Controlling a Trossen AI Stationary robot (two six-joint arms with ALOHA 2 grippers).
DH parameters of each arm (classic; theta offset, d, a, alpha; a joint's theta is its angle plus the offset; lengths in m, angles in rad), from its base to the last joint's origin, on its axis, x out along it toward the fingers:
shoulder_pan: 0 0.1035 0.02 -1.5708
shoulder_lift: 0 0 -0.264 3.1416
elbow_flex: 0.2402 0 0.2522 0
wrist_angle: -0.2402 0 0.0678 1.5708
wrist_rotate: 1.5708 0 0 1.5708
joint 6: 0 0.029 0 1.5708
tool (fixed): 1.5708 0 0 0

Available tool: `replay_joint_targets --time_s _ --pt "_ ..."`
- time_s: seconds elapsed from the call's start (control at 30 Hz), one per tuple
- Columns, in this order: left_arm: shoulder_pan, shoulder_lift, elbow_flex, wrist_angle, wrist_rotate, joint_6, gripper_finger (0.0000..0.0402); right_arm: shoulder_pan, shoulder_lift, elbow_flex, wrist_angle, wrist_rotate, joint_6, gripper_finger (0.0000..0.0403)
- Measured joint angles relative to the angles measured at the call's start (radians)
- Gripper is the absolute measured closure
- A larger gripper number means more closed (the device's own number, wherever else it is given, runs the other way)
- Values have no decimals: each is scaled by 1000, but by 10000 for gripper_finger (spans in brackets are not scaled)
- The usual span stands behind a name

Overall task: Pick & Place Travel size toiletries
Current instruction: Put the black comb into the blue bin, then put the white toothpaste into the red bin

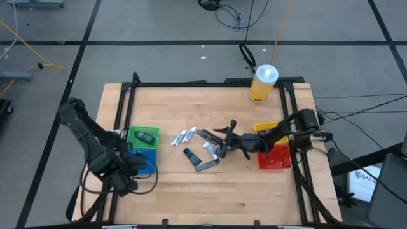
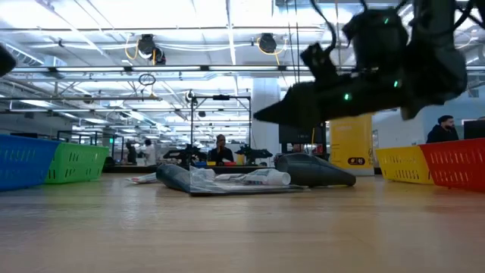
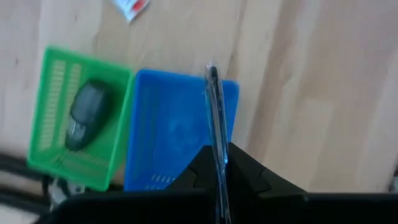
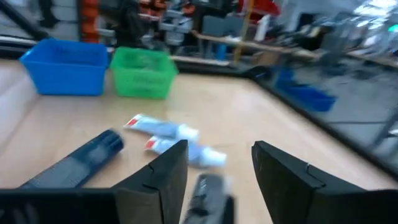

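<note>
A: Fingers of the right gripper [image 4: 217, 177] stand spread, empty, hovering just over the pile of travel size toiletries [image 1: 200, 147] mid-desk [image 1: 191, 197]. A grey item [image 4: 208, 190] lies between them; two white-and-blue tubes [image 4: 171, 138] lie just beyond.

B: And your left gripper [image 3: 217, 177]?

A: Clamped on a slim grey stick [image 3: 214, 118], above the blue bin [image 3: 168, 134].

B: Risks?

A: Your right fingers could pinch two crowded items at once, or nudge the tubes aside on closing. The left stick is held near its middle; released off-centre, it may strike the bin rim and fall onto the desk.

B: Containers?

A: Green bin [image 3: 56, 93] holds one dark oval item [image 3: 87, 115]. Blue bin looks empty. Red bin [image 1: 275, 159] and yellow bin [image 1: 266, 128] sit under the right arm; contents cannot be told. Yellow bottle [image 1: 263, 83] stands well apart.
</note>
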Motion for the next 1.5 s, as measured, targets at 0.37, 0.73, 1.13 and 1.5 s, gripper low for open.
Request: replay_joint_targets --time_s 0.37,0.73,1.13,1.5 --pt "-25 -1 -250 48 -71 -166 382 -77 146 0 214 -161 59 236" --pt "56 -1 -432 355 -29 26 361 -67 148 0 209 -164 88 237" --pt "76 -21 -417 241 77 -98 164 -67 148 0 201 -163 90 240" --pt "70 -55 -402 528 -681 -211 133 -67 148 0 197 -164 109 243"
